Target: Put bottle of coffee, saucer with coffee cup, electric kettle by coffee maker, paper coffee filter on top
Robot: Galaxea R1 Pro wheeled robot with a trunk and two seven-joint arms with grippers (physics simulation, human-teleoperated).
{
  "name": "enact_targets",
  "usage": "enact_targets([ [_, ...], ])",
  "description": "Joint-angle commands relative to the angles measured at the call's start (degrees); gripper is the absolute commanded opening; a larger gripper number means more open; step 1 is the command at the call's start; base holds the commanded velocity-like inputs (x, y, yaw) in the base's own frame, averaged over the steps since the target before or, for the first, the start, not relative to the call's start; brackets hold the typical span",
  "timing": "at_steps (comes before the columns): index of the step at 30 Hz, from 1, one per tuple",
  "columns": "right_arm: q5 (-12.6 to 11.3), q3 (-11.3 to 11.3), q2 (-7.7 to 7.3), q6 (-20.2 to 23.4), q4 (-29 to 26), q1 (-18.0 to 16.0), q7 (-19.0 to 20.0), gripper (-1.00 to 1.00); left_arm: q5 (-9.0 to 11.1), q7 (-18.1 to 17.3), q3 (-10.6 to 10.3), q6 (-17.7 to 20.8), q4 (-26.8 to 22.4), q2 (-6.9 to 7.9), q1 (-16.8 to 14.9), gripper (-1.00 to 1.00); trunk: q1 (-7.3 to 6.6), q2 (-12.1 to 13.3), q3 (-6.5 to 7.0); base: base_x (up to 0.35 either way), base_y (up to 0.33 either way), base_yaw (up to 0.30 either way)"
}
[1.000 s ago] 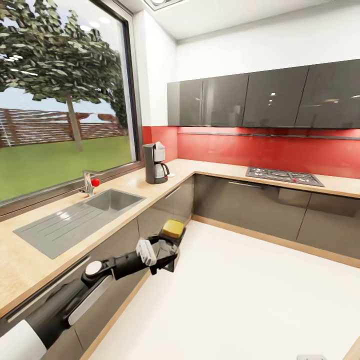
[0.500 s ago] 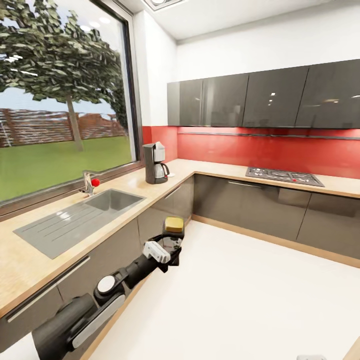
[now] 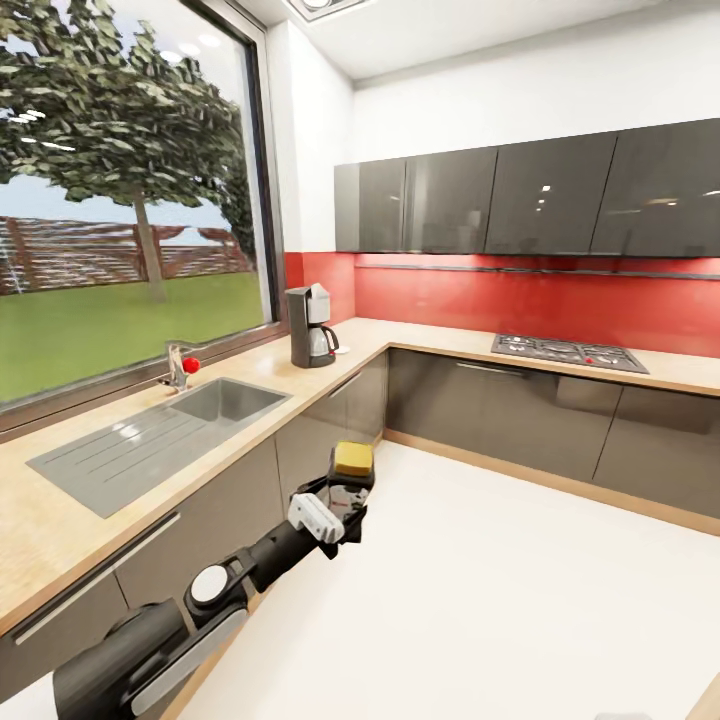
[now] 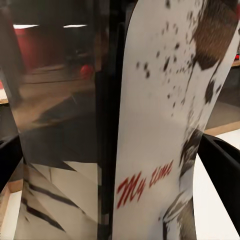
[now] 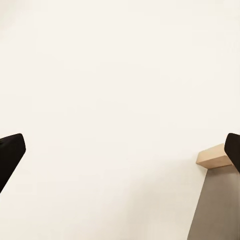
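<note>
My left gripper (image 3: 343,497) is shut on the bottle of coffee (image 3: 352,466), a dark jar with a yellow lid, held over the floor in front of the lower cabinets. Close up, the left wrist view shows the bottle's white label (image 4: 160,130) reading "My time" between the dark fingers (image 4: 220,170). The black and grey coffee maker (image 3: 311,326) stands on the wooden countertop (image 3: 270,375) near the corner, well beyond the bottle. My right gripper (image 5: 120,152) is open above the white floor, its fingertips (image 5: 10,156) at the edges of the right wrist view.
A steel sink (image 3: 160,430) with a tap (image 3: 178,366) is set into the counter under the window. A gas hob (image 3: 568,353) sits on the far counter run. Dark cabinets (image 3: 500,420) line both walls, with white floor (image 3: 500,590) between them.
My left arm has shifted at the elbow, while the bottle has stayed about where it was; the forearm now points more steeply up towards the bottle.
</note>
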Motion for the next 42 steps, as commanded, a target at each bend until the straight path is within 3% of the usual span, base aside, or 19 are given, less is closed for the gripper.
enact_targets([
  [1, -0.28, -0.18, 0.02, -0.41, -0.03, 0.11, 0.40, 1.00, 0.61, -0.12, -0.15, -0.26, 0.04, 0.08, -0.09, -1.00, 0.02, -0.08, -0.10, 0.000, 0.000, 0.000],
  [11, -0.23, -0.18, 0.02, -6.45, 0.06, 1.07, 0.47, 1.00, 0.64, -0.06, -0.19, -0.41, 0.06, 0.22, -0.09, -1.00, 0.02, -0.08, -0.10, 0.063, 0.000, 0.000],
  [28, -0.25, -0.09, 0.02, -6.57, 0.06, 1.10, 0.49, 1.00, 0.64, 0.03, -0.19, -0.32, 0.01, 0.22, -0.09, -1.00, 0.02, -0.08, -0.10, 0.321, -0.020, 0.000],
  [42, -0.22, -0.09, 0.02, -6.57, 0.06, 1.10, 0.44, 1.00, 0.74, 0.03, -0.11, -0.26, 0.09, 0.25, -0.09, -1.00, 0.02, -0.08, -0.10, 0.272, -0.180, 0.000],
])
